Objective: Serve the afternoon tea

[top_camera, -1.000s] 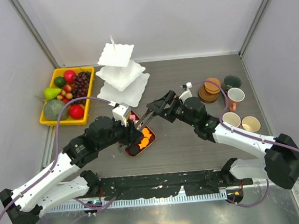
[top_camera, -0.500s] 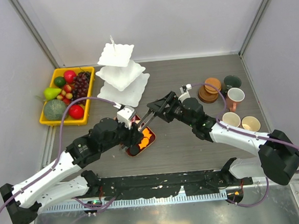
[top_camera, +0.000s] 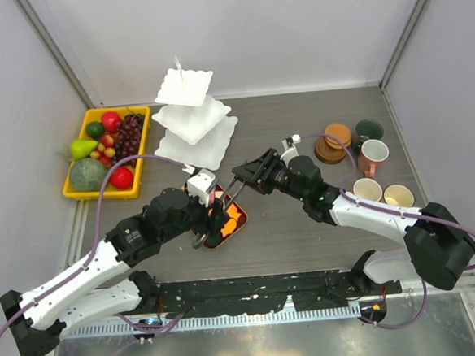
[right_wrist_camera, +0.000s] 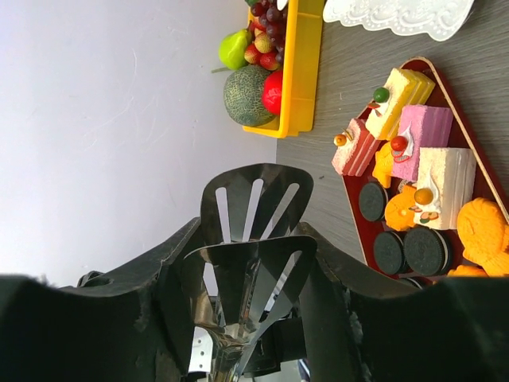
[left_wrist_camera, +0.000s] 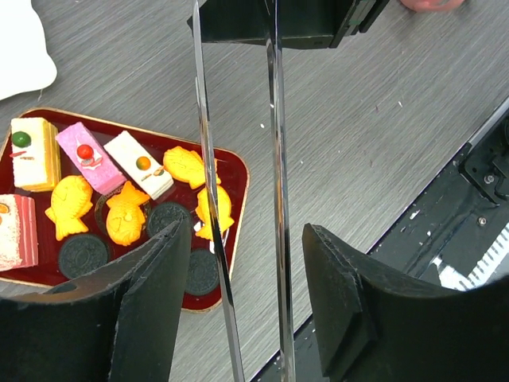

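Metal tongs [left_wrist_camera: 275, 159] are hung up between both arms, right over the red tray [left_wrist_camera: 237, 177] of pastries [left_wrist_camera: 127, 221] mid-table. The left gripper [left_wrist_camera: 246, 239] is spread, with the tong arms running between its fingers and seemingly not touched. The right gripper [right_wrist_camera: 254, 255] looks pinched onto the slotted tong heads.

Biggest worry imo: if that pinch is shallow, the tongs get dropped onto the cakes, or snagged on the left fingers when pulled away.

Nothing looks served yet. The white three-tier stand [top_camera: 193, 120] is sat bare just beyond the tray, with mugs [top_camera: 374, 154] and coasters [top_camera: 333, 143] far right and the fruit tray [top_camera: 94, 114] far left. The stand is clear of both arms bunched over the tray.
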### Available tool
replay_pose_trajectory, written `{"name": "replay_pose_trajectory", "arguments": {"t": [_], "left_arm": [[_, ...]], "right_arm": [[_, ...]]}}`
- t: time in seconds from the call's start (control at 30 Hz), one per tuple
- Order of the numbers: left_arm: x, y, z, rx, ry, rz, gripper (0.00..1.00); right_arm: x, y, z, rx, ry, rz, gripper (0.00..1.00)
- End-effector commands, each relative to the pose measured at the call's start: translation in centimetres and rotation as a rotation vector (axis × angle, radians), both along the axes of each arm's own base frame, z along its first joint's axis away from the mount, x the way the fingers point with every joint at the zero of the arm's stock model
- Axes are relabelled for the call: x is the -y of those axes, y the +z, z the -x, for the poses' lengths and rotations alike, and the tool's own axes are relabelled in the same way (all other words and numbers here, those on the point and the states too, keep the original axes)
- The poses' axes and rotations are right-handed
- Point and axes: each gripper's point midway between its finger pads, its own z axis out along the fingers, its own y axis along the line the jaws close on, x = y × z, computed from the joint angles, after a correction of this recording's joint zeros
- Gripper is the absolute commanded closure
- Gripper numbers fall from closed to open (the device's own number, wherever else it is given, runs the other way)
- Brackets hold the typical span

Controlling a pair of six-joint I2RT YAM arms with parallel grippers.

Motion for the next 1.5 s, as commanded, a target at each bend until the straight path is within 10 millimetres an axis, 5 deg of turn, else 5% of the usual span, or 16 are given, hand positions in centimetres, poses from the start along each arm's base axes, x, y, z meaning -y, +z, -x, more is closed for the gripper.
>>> {"name": "replay_pose_trajectory", "arguments": {"t": [0.0,0.27,0.57,0.7,0.83,1.07,1.47], "left_arm": [[0.5,1.8,-0.6,0.035,0.020,0.042,0.34],[0.5,0.7,-1.7,-0.008,0.091,0.002,0.26],[1.9,1.0,-1.1,-0.072,0.065,0.052,0.54],[2.1,0.7,-0.6,-0.094,0.048,0.062,0.73],[2.2,1.0,-0.3,-0.102,0.043,0.089,0.80],[2.6,1.2,0.2,-0.116,0.026,0.127,0.85],[2.7,0.6,0.1,-0.123,0.032,0.117,1.00]], "right_arm": [[-0.4,1.4,0.1,0.040,0.016,-0.046,0.68],[-0.6,1.5,0.3,0.035,0.027,-0.044,0.69],[-0.5,1.1,0.4,0.032,0.033,-0.025,0.68],[-0.2,1.0,0.2,0.034,0.024,-0.011,0.58],[-0.1,1.2,0.0,0.038,0.021,-0.011,0.51],[0.6,1.0,-0.2,0.035,0.006,0.002,0.20],[1.3,1.5,-0.2,0.043,-0.009,-0.010,0.33]]}}
